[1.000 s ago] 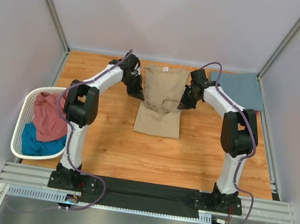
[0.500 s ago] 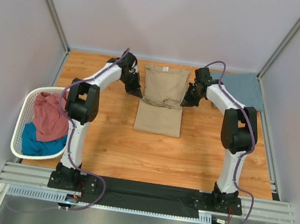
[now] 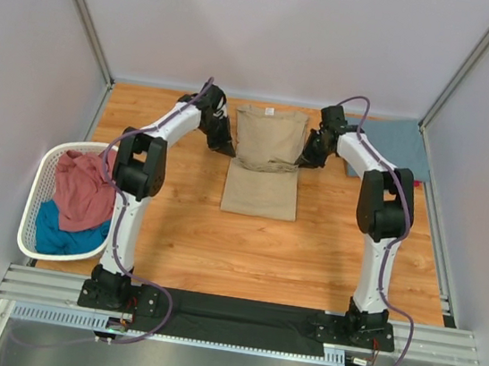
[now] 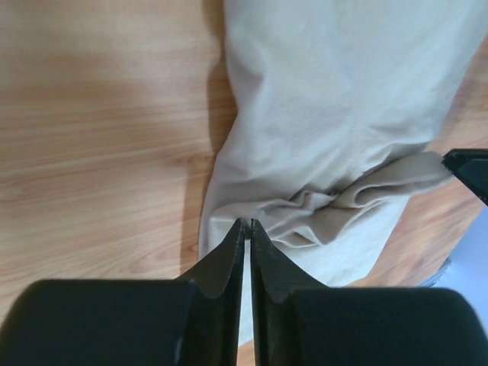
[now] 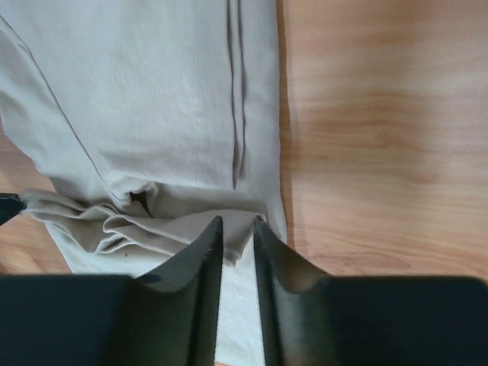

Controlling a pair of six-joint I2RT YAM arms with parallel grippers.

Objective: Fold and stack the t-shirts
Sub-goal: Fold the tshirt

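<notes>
A tan t-shirt lies flat in the middle of the table, its small white neck label at the far end. Its near part is folded up and bunched across the middle. My left gripper is shut on the bunched fold at the shirt's left edge; in the left wrist view the jaws are pressed together on the tan cloth. My right gripper is letting go of the fold at the right edge; in the right wrist view a cloth corner sits between slightly parted jaws on the tan shirt.
A slate blue t-shirt lies folded at the far right corner. A white slatted basket at the left edge holds a dusty pink shirt and a teal shirt. Grey walls close in three sides.
Both grippers have moved toward the far side, carrying the shirt's fold up with them. The folded-over part now reaches further toward the collar.
</notes>
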